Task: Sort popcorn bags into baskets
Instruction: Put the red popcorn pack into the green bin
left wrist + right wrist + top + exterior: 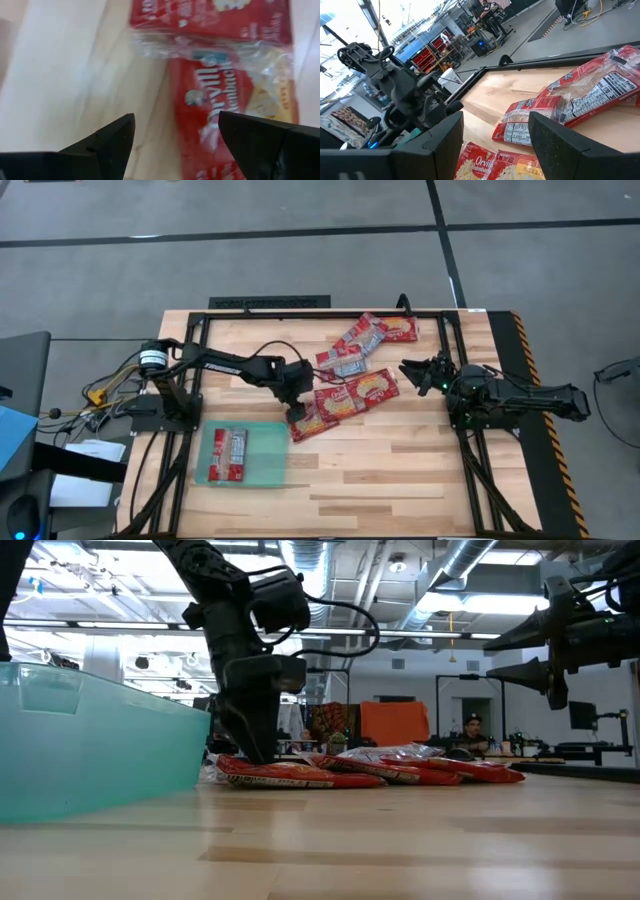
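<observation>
Several red popcorn bags lie flat in a loose pile mid-table: one at the pile's near-left end (312,421) (290,773) (215,125), others behind it (358,393) (342,361) (395,328) (580,100). One more bag (230,452) lies flat inside the teal tray (275,472) (90,750). My left gripper (297,412) (250,745) (175,145) is open and low over the near-left bag, with that bag's long edge showing between its fingers. My right gripper (412,372) (545,650) (495,145) is open, well above the table, right of the pile. My left gripper comes down from above on the near-left bag's end (190,150), fingers spread, one over the bag and one over bare wood. I cannot tell whether the fingertips touch the bag.
A black frame rail (300,314) runs round the table, with another rail on the right (470,470). Yellow-black tape marks the right edge (527,355). Bare wood lies toward the near edge (400,480). The room with benches and a person shows behind (470,725).
</observation>
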Robot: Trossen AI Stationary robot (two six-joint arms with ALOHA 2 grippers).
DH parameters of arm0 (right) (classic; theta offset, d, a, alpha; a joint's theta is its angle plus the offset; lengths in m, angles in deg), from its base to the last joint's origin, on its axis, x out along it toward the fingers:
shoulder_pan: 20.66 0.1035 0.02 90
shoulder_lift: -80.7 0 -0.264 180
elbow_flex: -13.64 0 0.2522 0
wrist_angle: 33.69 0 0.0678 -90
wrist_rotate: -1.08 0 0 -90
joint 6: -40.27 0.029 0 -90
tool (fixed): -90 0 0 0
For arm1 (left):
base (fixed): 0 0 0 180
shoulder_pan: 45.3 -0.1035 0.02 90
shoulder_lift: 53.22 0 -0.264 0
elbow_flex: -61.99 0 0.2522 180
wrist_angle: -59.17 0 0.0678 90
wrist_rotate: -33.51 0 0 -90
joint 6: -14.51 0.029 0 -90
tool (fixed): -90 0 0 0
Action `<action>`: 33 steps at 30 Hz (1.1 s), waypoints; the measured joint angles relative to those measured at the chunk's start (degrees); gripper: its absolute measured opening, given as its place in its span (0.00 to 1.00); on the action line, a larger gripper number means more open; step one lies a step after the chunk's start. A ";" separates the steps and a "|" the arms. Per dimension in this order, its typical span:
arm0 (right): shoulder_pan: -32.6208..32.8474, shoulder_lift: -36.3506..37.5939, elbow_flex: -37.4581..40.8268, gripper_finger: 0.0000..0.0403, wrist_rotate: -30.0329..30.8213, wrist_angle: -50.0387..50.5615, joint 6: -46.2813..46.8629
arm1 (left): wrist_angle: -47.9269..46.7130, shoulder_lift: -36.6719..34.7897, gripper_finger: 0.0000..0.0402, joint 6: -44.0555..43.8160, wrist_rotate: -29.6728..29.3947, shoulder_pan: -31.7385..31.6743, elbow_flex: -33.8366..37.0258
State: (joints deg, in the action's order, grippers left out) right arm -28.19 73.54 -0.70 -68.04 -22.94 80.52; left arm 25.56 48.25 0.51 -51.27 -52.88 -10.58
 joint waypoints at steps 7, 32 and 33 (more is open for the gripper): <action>-0.02 0.00 0.00 0.62 0.00 0.00 -0.02 | 1.40 0.70 0.65 -0.37 -1.40 2.26 0.05; -0.02 -0.35 -0.01 0.62 0.02 0.02 0.26 | 0.63 6.76 0.01 -6.56 6.42 -0.05 -2.24; -0.02 -0.35 -0.02 0.62 0.01 0.02 0.26 | 0.02 6.84 0.01 -6.92 6.55 -0.37 -3.04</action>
State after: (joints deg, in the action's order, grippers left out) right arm -28.21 73.19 -0.73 -68.03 -22.92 80.78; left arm 25.58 55.09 -6.40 -44.72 -53.25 -13.62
